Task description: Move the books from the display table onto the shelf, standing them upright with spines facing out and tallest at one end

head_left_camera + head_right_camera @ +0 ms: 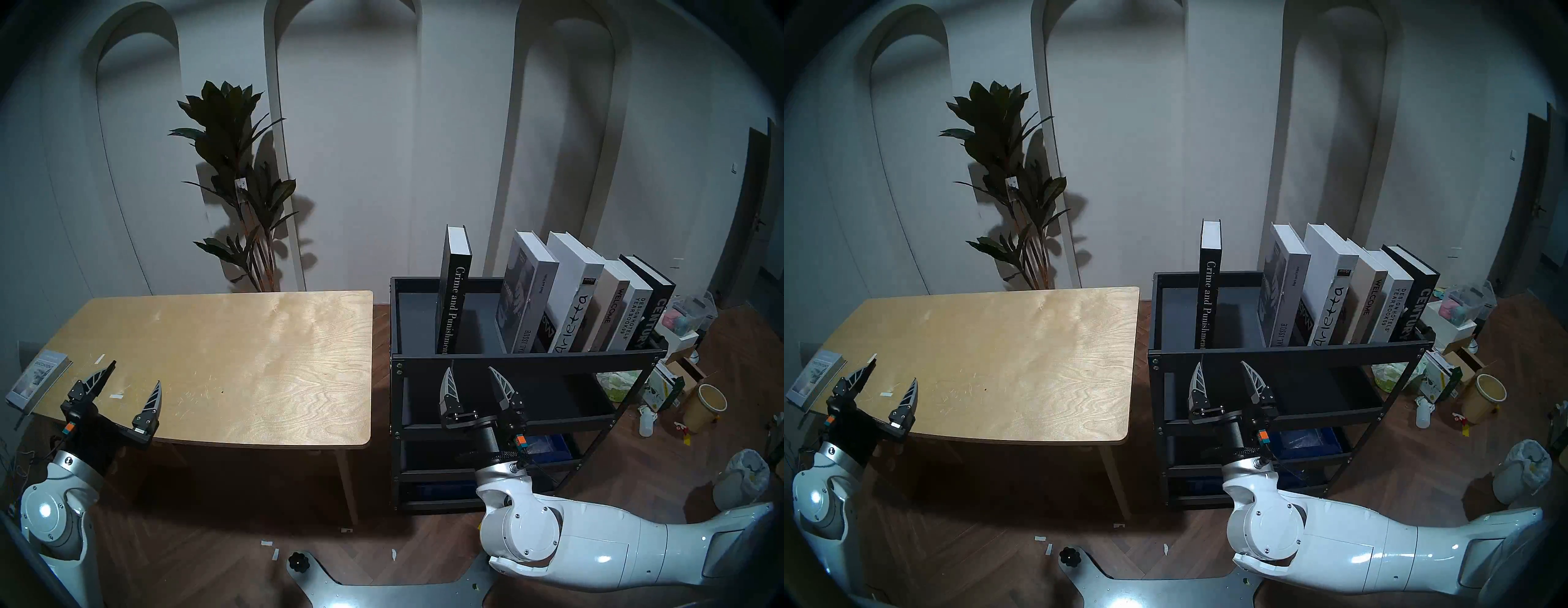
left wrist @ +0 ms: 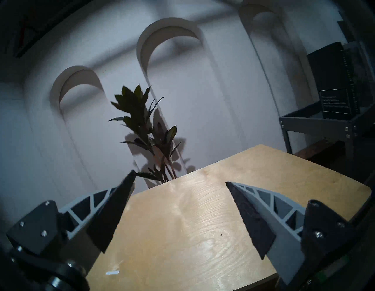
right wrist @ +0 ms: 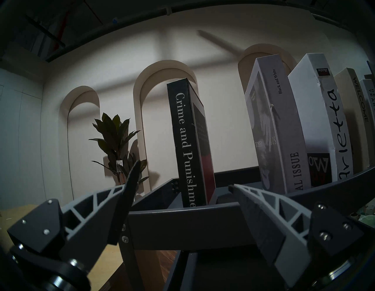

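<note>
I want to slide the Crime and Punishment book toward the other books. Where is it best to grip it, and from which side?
Grip the Crime and Punishment book across its spine, above the shelf rim, coming from the front. It stands upright and alone, both covers free. The open right gripper is already just below it.

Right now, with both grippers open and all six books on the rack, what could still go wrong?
Crime and Punishment stands alone, apart from the leaning row led by Special Issue; a nudge could topple it. The right gripper sits just below the shelf rim under that book, so lifting may bump it.
</note>
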